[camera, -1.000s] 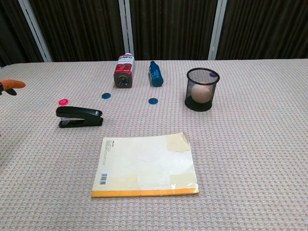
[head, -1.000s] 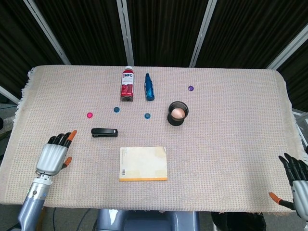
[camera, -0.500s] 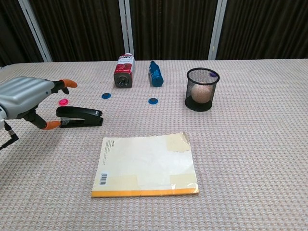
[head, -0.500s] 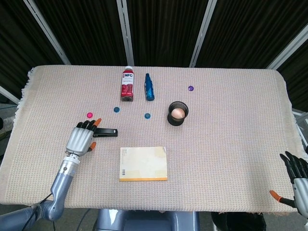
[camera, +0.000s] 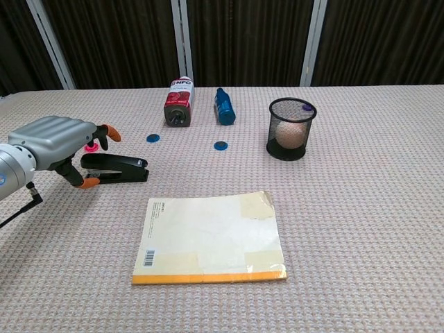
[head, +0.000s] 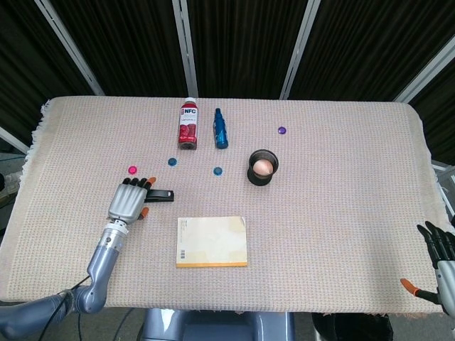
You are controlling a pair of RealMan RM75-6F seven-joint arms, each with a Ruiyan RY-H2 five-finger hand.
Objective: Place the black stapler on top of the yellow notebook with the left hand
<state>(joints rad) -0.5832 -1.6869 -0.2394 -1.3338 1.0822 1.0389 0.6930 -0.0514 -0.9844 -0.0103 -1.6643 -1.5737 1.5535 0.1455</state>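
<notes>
While its fingers are spread and curved, the left hand (head: pixel 131 199) (camera: pixel 59 141) sits at the front end of the black stapler (head: pixel 161 195) (camera: pixel 116 168), holding nothing that can be seen; the thumb lies on the near side of that end and the other fingers reach over the far side, and whether they touch it cannot be told. That stapler lies flat on the woven table cover (head: pixel 341 206) (camera: pixel 361 222), pointing left, apart from the yellow notebook (head: pixel 212 241) (camera: pixel 209 238), which lies closed nearer the robot and to the right. A pink disc (head: pixel 132 170) (camera: pixel 90 146) rests just behind the hand. Further back lie two blue discs (head: pixel 172 161) (camera: pixel 152 138), a red bottle (head: pixel 188 126) (camera: pixel 178 102) and a blue bottle (head: pixel 220 128) (camera: pixel 223 106), both on their sides. A black mesh cup (head: pixel 263 167) (camera: pixel 291 129) with an egg-like ball inside stands to the right. At the table's near right corner, the right hand (head: pixel 439 264) hovers with fingers apart, empty.
</notes>
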